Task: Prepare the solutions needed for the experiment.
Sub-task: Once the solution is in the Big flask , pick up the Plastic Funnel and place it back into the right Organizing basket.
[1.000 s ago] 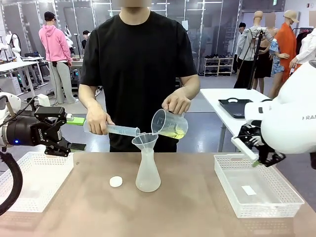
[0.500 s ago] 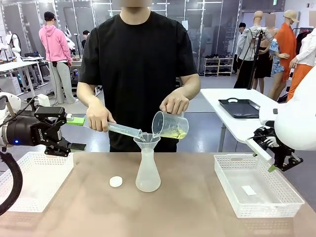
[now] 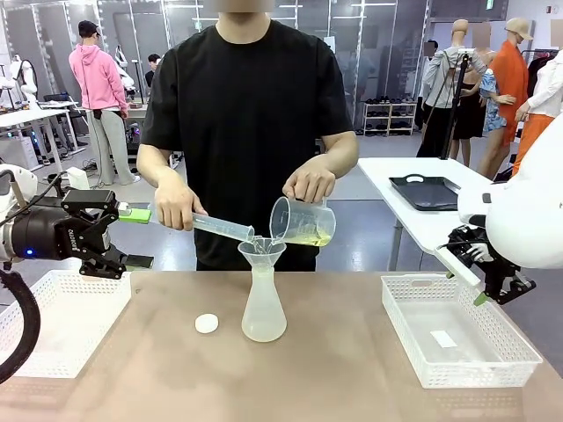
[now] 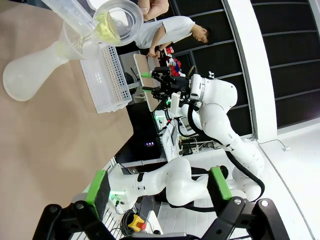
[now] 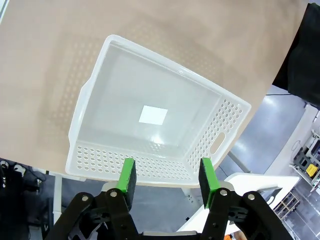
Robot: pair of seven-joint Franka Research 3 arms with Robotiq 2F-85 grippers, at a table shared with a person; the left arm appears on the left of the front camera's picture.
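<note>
The yellow-green solution [image 3: 310, 237] is a thin layer in a clear cup [image 3: 301, 220]. A person's hand [image 3: 310, 183] holds the cup up over the middle of the table. The cup is tipped far over, so its long way runs almost flat. Its mouth points to the picture's left and down at a funnel [image 3: 261, 252]. The liquid lies along the cup's low side.

The left gripper [image 3: 136, 237] hangs wide open and empty above the left basket [image 3: 70, 274]. The right gripper [image 5: 168, 181] hangs above the right basket [image 5: 150, 162], jaws partly apart, holding nothing. A cloudy flask [image 3: 263, 308] stands upright with the funnel in its neck. The person's other hand [image 3: 179, 211] holds a long clear tube [image 3: 220, 229], slanted, its low end over the funnel. That hand and tube are between the left gripper and the cup. A small white disc [image 3: 207, 323] lies near the flask.

The table [image 3: 352, 378] is brown and smooth. Behind it is a big room, with a black tray [image 3: 427, 191] on a white table [image 3: 387, 171].
</note>
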